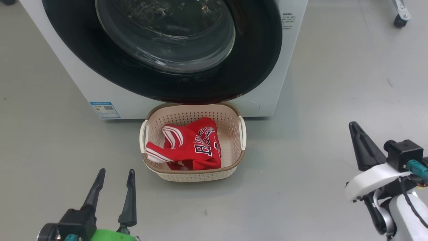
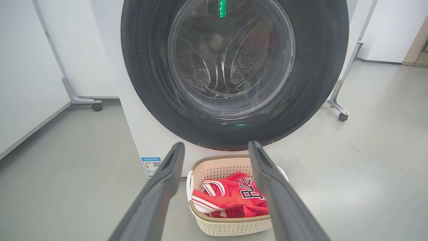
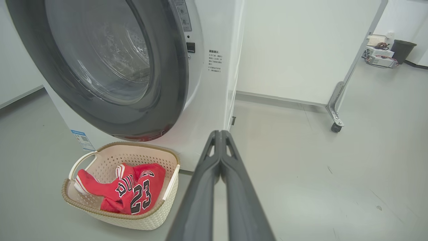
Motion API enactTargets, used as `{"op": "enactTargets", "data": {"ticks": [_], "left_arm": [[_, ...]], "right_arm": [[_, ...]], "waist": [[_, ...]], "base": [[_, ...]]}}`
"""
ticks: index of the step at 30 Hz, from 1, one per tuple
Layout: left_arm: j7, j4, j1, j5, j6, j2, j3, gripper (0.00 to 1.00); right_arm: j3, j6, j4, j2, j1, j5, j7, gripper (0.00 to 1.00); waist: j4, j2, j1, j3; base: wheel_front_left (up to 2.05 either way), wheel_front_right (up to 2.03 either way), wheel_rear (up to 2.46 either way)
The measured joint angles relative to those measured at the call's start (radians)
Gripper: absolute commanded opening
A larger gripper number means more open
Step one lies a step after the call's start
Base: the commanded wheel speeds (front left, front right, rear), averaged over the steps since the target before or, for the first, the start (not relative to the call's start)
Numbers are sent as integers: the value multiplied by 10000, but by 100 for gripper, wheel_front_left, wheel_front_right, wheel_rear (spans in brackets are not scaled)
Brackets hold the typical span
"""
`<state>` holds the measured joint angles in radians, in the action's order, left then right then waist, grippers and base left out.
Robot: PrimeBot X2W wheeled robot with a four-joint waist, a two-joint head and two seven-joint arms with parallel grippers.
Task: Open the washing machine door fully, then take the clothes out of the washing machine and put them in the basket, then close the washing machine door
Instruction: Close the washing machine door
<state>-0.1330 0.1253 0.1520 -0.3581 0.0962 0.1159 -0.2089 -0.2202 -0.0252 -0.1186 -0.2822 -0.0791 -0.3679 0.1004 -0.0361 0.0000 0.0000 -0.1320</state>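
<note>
Basket (image 1: 192,171): red clothes (image 1: 197,144) inside. Washing machine door (image 1: 257,63): closed, just behind. Left gripper (image 1: 116,172): spread, empty. Right gripper (image 3: 220,132): fingers together, empty.

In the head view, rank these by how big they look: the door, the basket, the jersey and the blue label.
1. Door: largest by far, though cut off by the top edge.
2. Basket.
3. Jersey, lying inside the basket.
4. Blue label: smallest.
</note>
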Motion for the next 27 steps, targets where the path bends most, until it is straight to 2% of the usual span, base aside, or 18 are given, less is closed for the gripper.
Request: {"op": "enactTargets", "data": {"ticks": [7, 14, 18, 27], "left_arm": [[-2, 121, -564, 159, 0, -146, -410, 100], [-19, 146, -948, 253, -2, -301, -685, 100], [-107, 186, -1333, 255, -15, -378, -871, 100], [-332, 65, -2077, 221, -140, -548, -1237, 100]], "right_arm": [[196, 155, 69, -418, -962, 2, -251, 0], [205, 449, 211, -660, -2288, 6, -558, 0], [128, 683, 267, -763, -3294, 21, -874, 0], [-140, 945, 155, -832, -4986, 113, -1277, 0]], "waist": [[-463, 0, 0, -483], [-997, 0, 0, -1073], [-1365, 0, 0, -1570], [-2068, 0, 0, -2458]], "base": [[0, 0, 0], [0, 0, 0], [0, 0, 0], [0, 0, 0]]}}
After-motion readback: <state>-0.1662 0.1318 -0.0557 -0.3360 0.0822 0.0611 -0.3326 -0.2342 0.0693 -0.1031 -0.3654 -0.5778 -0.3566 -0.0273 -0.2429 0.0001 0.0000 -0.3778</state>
